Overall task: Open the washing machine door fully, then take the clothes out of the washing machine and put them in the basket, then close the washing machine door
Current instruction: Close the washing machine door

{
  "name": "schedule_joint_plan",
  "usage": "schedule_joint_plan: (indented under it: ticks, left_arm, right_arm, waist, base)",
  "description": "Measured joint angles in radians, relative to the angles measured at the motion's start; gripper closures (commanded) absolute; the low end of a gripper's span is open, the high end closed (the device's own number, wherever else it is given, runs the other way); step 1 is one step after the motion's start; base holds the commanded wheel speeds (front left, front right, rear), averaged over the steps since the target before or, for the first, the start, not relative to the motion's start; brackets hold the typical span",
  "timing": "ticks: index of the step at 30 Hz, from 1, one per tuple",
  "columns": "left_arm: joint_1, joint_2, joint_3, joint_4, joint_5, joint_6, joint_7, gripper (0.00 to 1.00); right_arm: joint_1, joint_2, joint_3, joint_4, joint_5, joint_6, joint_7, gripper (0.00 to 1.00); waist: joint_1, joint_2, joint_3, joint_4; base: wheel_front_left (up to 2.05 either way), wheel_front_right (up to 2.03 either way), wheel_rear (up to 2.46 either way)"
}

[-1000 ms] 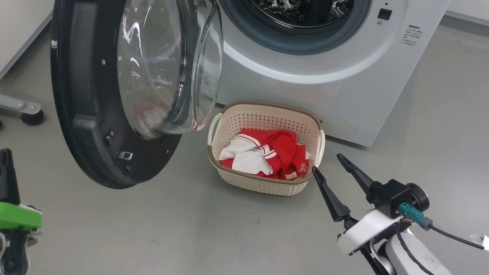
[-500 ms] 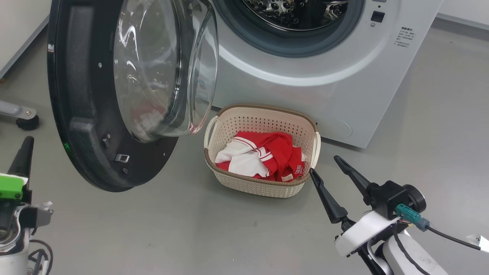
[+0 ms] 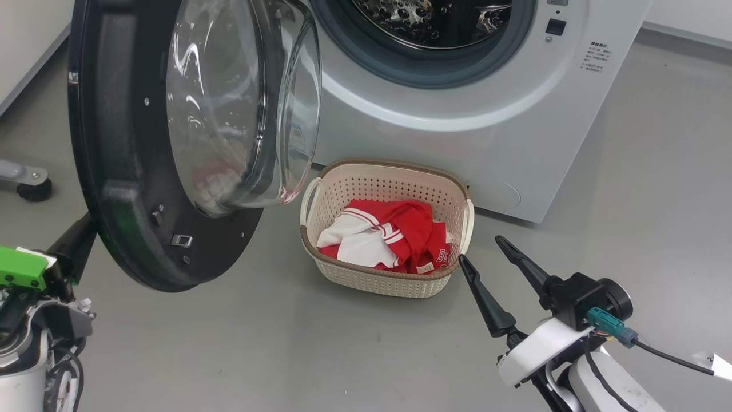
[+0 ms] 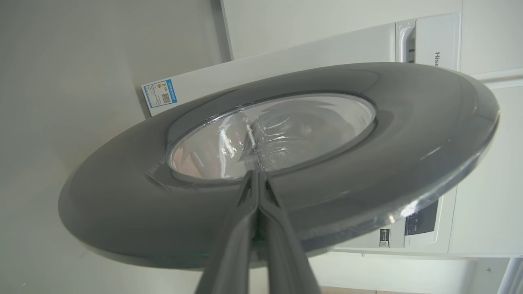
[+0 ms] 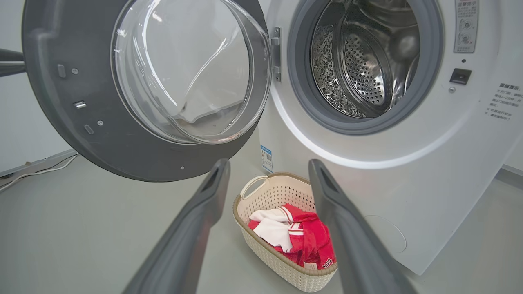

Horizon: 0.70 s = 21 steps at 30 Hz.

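Note:
The washing machine (image 3: 457, 114) stands with its steel drum (image 5: 359, 61) showing no clothes. Its door (image 3: 114, 171) hangs open to the left, glass bowl facing the basket. The cream basket (image 3: 383, 171) sits on the floor before the washer with the red and white clothes (image 3: 400, 237) inside. My right gripper (image 3: 480, 250) is open and empty, fingertips just right of the basket; in the right wrist view the right gripper (image 5: 268, 163) points over the basket (image 5: 261, 196). My left gripper (image 3: 80, 237) is shut, its tip behind the door's rim. In the left wrist view the left gripper (image 4: 255, 175) lies against the door's outer face (image 4: 388, 134).
A grey caster foot (image 3: 26, 183) stands on the floor at far left beside a white wall (image 3: 28, 57). A thin cable (image 5: 36, 171) runs along the wall's base. Open grey floor (image 3: 286, 355) lies in front of the basket and door.
The head camera has shifted, so the scene sits a little lower and left. My left gripper has moved to the right, behind the door's lower rim. The right gripper stays put.

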Motion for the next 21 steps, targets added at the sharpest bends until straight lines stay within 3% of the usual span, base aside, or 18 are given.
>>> schedule_joint_plan:
  ticks: [14,21]
  left_arm:
    - [0.01,-0.008,-0.042,-0.079,-0.044,0.013,0.131,1.0]
    - [0.03,-0.038,-0.065,-0.124,-0.068,0.018,0.167,1.0]
  right_arm:
    - [0.0,0.002,0.001,0.001,0.001,0.0,0.0,0.0]
    - [-0.001,0.003,0.003,0.001,0.001,0.0,0.0,0.0]
  waist:
    - [0.0,0.0,0.006,-0.017]
    - [0.0,0.0,0.013,-0.043]
  base:
    - [0.0,0.0,0.0]
    - [0.0,0.0,0.0]
